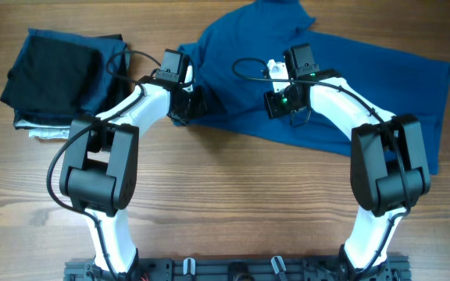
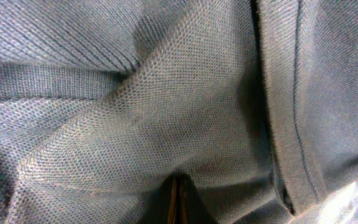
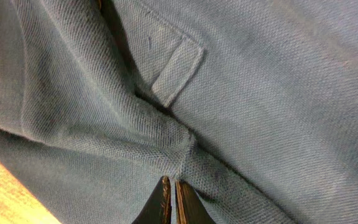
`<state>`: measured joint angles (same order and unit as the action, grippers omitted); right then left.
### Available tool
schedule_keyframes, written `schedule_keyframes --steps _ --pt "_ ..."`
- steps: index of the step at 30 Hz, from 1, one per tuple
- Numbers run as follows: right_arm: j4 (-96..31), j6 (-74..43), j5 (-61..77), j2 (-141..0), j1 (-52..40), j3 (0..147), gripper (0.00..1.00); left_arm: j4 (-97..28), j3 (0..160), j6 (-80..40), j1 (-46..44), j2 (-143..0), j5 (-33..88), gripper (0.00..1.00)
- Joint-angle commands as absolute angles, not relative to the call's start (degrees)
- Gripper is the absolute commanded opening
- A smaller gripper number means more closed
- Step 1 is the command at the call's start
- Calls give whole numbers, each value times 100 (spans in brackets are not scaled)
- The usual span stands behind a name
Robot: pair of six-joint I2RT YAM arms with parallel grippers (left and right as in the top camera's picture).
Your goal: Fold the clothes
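Note:
The medium-blue T-shirt [image 1: 381, 86] lies crumpled across the back middle and right of the wooden table. My left gripper [image 1: 186, 103] is at its left edge. In the left wrist view the jaws [image 2: 178, 200] are shut, with folds of blue knit [image 2: 166, 93] gathered at their tips. My right gripper [image 1: 287, 105] is on the shirt's middle. In the right wrist view its jaws [image 3: 171, 200] are shut on a seamed fold of the shirt [image 3: 278, 93], just below a small fabric tab [image 3: 178, 73].
A stack of folded black and dark navy garments [image 1: 61, 74] sits at the back left, on a white-grey garment [image 1: 45, 133]. Bare wooden table [image 1: 225, 195] runs along the front. Table wood shows at the lower left of the right wrist view [image 3: 5, 199].

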<state>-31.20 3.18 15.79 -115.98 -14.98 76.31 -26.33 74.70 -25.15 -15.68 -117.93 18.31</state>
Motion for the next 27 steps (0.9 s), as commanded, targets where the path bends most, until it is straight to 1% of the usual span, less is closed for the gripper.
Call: schedule_keyframes --steps 1,11,15,17,21,24,27 --pt "-2961 255 1236 -11594 -1531 7599 4 -2641 7419 -2447 -1472 -12090 1339 4" --pt "-2200 259 847 -11594 -1531 7599 6 -2641 7419 -2447 -1472 -12090 1339 4" --pt "-1831 185 854 -11557 -1525 7640 4 -2639 7422 -2447 -1472 -12090 1339 4" --pt "-2018 106 917 -11454 -1503 7848 4 -2641 7422 -2445 -1472 -12090 1339 4" --pt "-3070 91 1186 -10748 -1498 8051 4 -2637 7419 -2447 -1472 -12090 1339 4" --pt "-3922 145 1184 -10720 -1498 7933 4 -2637 7422 -2447 -1472 -12090 1339 4" --pt "-3922 145 1208 -10842 -1500 7655 4 -2639 7419 -2447 -1472 -12090 1339 4"
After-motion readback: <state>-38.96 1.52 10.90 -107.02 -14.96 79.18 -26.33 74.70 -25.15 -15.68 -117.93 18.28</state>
